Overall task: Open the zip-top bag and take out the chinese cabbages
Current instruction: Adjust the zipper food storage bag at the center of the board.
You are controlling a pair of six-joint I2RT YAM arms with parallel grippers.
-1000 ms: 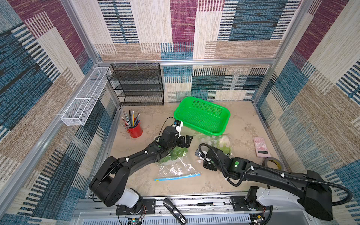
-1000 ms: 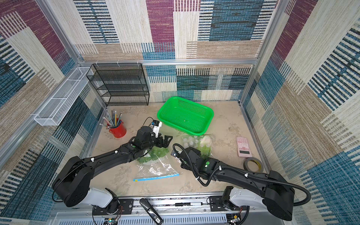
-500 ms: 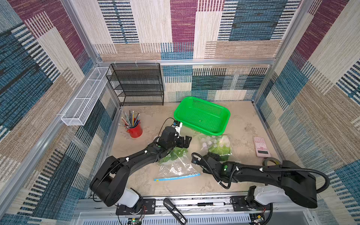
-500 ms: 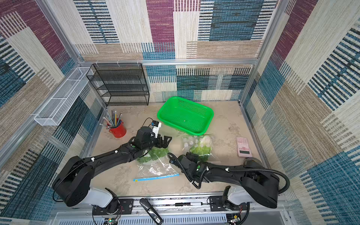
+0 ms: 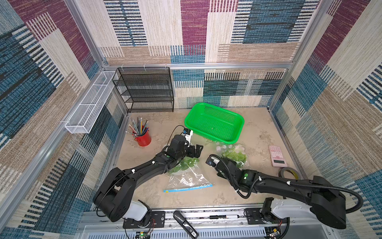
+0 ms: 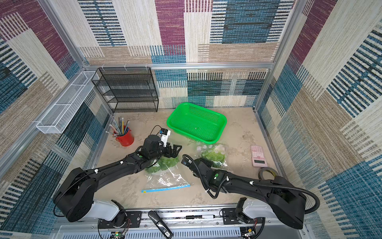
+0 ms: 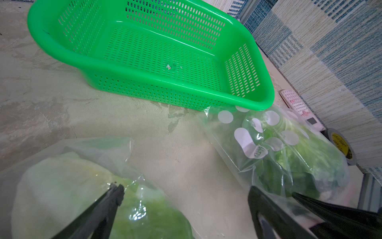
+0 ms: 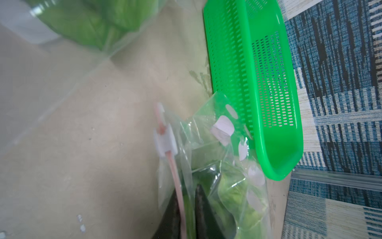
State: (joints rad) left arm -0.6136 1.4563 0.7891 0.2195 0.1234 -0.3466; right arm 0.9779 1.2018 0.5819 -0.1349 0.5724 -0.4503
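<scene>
Right gripper [image 8: 186, 196] has gone from wide apart to nearly together within the last second; the left arm has not shifted. Only the right wrist view shows the grip: both fingers pinch the dotted zip-top bag [image 8: 227, 165] at its pink zip strip [image 8: 179, 198], near the white slider [image 8: 165, 142]. The top views hide this. Left gripper [image 7: 185, 189] gapes wide, holding nothing, over the blue-zip bag [image 5: 187, 180]. Both bags hold the chinese cabbages [image 5: 235, 155], at the green basket's [image 5: 219, 113] 5 and 7 o'clock.

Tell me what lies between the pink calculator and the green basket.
Nothing: only bare table separates calculator and basket, in both top views.
</scene>
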